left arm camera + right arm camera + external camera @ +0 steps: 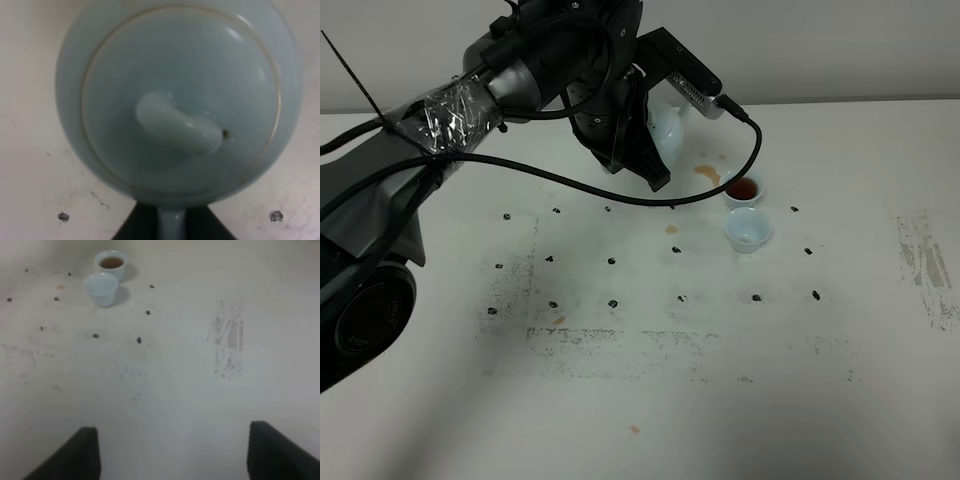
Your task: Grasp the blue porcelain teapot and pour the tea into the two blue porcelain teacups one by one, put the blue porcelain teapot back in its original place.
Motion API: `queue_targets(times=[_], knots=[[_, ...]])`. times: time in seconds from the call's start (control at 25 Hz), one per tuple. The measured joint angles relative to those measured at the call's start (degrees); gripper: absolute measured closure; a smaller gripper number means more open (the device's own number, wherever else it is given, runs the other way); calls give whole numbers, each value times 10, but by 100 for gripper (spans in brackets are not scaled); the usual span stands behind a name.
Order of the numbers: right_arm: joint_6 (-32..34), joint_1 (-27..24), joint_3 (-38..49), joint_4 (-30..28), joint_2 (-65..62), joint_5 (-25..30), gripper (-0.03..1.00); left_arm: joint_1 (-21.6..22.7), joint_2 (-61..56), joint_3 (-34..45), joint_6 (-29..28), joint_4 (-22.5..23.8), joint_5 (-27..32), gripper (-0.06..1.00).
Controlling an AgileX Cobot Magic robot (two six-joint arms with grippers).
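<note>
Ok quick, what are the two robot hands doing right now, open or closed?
Left gripper: closed on the blue porcelain teapot by its handle.
Right gripper: open, holding nothing.

The high camera looks steeply down over the whole table [620,400]. The left wrist camera peers down, very near, at the teapot [170,75] just beyond the left gripper [171,220]. The right wrist camera looks shallowly forward; the filled teacup [111,262] and empty teacup [101,288], far ahead of the right gripper [173,440], show from above too.
</note>
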Motion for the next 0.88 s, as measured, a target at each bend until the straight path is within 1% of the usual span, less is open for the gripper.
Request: queue_targets(times=[0.08, 0.16, 0.4, 0.52, 0.6, 0.68, 0.88], knots=[[0, 0, 0, 0, 0, 0, 38, 0, -7, 20, 0, -5, -2, 89], [0, 0, 0, 0, 0, 0, 38, 0, -22, 66, 0, -8, -20, 89], [0, 0, 0, 0, 0, 0, 38, 0, -93, 247, 1, -8, -139, 89], [0, 0, 0, 0, 0, 0, 38, 0, -127, 319, 22, -7, -176, 89], [0, 0, 0, 0, 0, 0, 38, 0, -141, 351, 55, -7, -194, 89], [0, 0, 0, 0, 0, 0, 38, 0, -147, 364, 94, -7, -204, 89], [0, 0, 0, 0, 0, 0, 38, 0, -149, 366, 230, -6, -218, 89]])
